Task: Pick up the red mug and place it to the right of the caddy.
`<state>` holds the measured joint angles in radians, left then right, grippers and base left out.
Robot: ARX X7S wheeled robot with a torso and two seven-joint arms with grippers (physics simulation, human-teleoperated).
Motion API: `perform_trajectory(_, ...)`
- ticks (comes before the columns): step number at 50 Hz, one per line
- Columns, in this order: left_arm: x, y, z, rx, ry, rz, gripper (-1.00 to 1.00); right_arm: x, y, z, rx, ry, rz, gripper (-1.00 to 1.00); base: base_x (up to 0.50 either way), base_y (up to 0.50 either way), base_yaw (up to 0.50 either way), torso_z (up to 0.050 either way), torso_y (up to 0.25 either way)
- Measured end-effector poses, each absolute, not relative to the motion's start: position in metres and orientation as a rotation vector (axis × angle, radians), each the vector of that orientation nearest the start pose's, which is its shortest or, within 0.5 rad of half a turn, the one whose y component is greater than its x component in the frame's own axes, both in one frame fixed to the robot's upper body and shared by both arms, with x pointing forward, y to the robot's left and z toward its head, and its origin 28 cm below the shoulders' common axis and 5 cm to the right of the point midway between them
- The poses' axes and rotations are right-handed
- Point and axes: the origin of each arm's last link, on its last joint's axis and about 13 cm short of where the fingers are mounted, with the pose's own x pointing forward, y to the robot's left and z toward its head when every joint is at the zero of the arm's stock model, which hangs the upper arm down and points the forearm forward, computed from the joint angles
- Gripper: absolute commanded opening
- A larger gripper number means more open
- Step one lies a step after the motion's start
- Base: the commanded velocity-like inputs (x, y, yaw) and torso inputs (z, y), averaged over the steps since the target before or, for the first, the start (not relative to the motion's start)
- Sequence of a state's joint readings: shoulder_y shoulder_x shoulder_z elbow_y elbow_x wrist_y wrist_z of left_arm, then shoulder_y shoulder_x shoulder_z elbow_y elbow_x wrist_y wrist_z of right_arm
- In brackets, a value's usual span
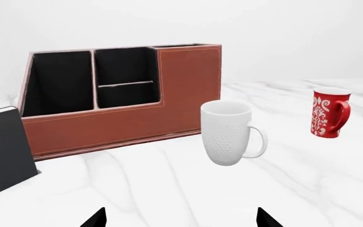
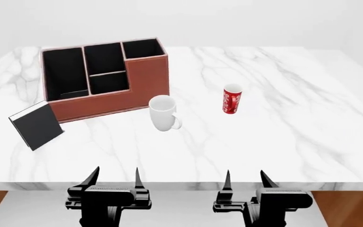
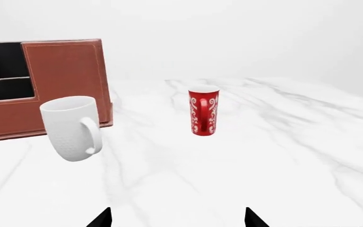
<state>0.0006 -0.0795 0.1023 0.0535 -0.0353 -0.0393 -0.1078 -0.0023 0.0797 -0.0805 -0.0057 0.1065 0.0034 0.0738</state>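
Observation:
The red mug with white markings stands upright on the marble table, right of the caddy and apart from it; it also shows in the left wrist view and the right wrist view. The caddy, a reddish-brown box with black-lined compartments, stands at the back left. My left gripper and right gripper are open and empty at the table's near edge, well short of the mug.
A plain white mug stands between caddy and red mug, nearer me. A small black book leans at the caddy's left front. The table's front edge lies beneath both grippers.

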Motion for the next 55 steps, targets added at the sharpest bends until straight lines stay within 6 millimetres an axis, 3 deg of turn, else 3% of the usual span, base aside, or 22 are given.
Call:
perform_trajectory(5,0.216,0.201,0.04,0.031,0.003,-0.022,1.0,0.213,-0.101,0.022,0.025,0.013,-0.014,1.0,0.0,0.0,0.0,0.0,0.0)
perform_trajectory(11,0.25,0.203,0.119,-0.005,-0.044,-0.05,1.0,0.228,-0.106,0.059,0.061,0.015,-0.015,1.0,0.0,0.0,0.0,0.0,0.0)
perform_trajectory(15,0.261,0.204,0.167,-0.007,-0.084,-0.075,1.0,0.234,-0.108,0.077,0.074,0.014,-0.002,1.0,0.38,0.0,0.0,0.0,0.0)
perform_trajectory(23,0.262,0.207,0.217,0.015,-0.135,-0.1,1.0,0.239,-0.109,0.095,0.086,0.019,0.03,1.0,0.5,0.0,0.0,0.0,0.0)
perform_trajectory(35,0.258,0.209,0.244,0.035,-0.162,-0.113,1.0,0.242,-0.109,0.104,0.096,0.026,0.056,1.0,0.5,0.0,0.0,0.0,0.0)
perform_trajectory(55,0.257,0.21,0.251,0.04,-0.168,-0.115,1.0,0.243,-0.109,0.104,0.104,0.038,0.068,1.0,0.5,0.0,0.0,0.0,0.001)
